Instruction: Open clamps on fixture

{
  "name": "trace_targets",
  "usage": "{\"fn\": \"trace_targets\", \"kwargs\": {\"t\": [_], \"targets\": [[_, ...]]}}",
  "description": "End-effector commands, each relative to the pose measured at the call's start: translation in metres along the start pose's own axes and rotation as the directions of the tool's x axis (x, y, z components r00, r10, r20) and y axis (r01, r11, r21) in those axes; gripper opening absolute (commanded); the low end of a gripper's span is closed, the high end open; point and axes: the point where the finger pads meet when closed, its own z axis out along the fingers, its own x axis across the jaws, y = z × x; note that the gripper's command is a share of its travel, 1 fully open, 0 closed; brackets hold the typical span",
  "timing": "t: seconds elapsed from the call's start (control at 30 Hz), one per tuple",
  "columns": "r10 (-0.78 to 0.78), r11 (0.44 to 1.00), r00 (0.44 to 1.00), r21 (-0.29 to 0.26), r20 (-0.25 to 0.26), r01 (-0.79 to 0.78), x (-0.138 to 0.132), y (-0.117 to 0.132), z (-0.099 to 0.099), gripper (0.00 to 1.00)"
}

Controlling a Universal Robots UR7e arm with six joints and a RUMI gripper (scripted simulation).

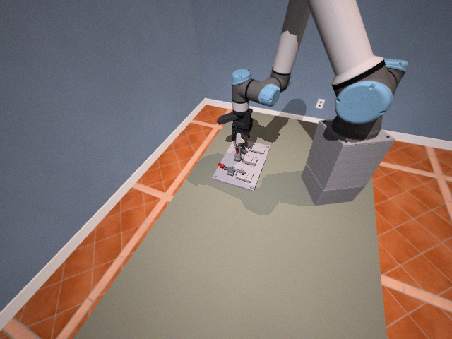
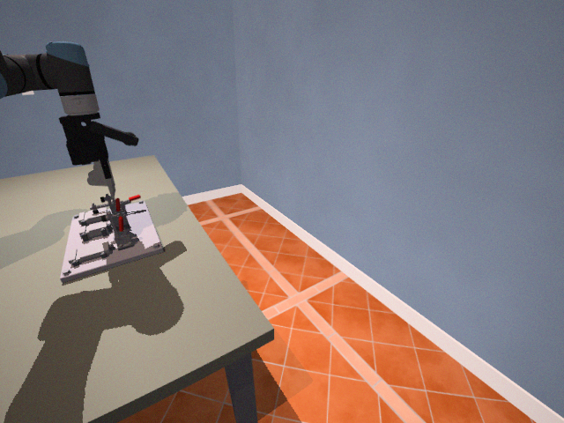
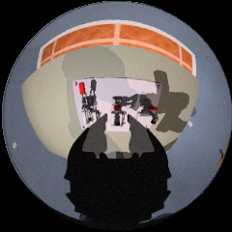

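Observation:
A grey fixture plate (image 1: pixel 222 176) (image 2: pixel 145 227) (image 3: pixel 108 87) lies on the table and carries three toggle clamps with red handles and pale block parts (image 1: pixel 250 159). One clamp's handle (image 1: pixel 221 166) (image 2: pixel 133 197) (image 3: pixel 82 88) lies nearly flat, pointing off the plate's edge. The middle clamp's handle (image 1: pixel 237 149) (image 2: pixel 117 204) (image 3: pixel 117 107) stands upright. The third handle (image 2: pixel 120 223) (image 3: pixel 151 106) also stands upright; in the top view it is hidden behind the gripper. My gripper (image 1: pixel 239 140) (image 2: pixel 110 186) (image 3: pixel 117 114) hangs just above the middle handle, its fingers a narrow gap apart with nothing between them.
The robot's grey pedestal (image 1: pixel 342 164) stands on the table (image 1: pixel 237 255) (image 2: pixel 204 273) to the right of the fixture. The table's edge runs close past the fixture's handle side, with tiled floor (image 2: pixel 345 318) below.

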Motion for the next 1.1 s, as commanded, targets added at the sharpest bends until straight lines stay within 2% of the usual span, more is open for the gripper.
{"fn": "trace_targets", "kwargs": {"t": [0.0, 0.23, 0.7, 1.07], "targets": [[0.0, 1.0, 1.0, 0.001, 0.0, 0.0, 0.0, 0.0, -0.002, 0.28], [0.0, 1.0, 1.0, 0.001, 0.0, 0.0, 0.0, 0.0, -0.012, 0.28], [0.0, 1.0, 1.0, 0.001, 0.0, 0.0, 0.0, 0.0, -0.068, 0.28], [0.0, 1.0, 1.0, 0.001, 0.0, 0.0, 0.0, 0.0, -0.077, 0.28]]}}
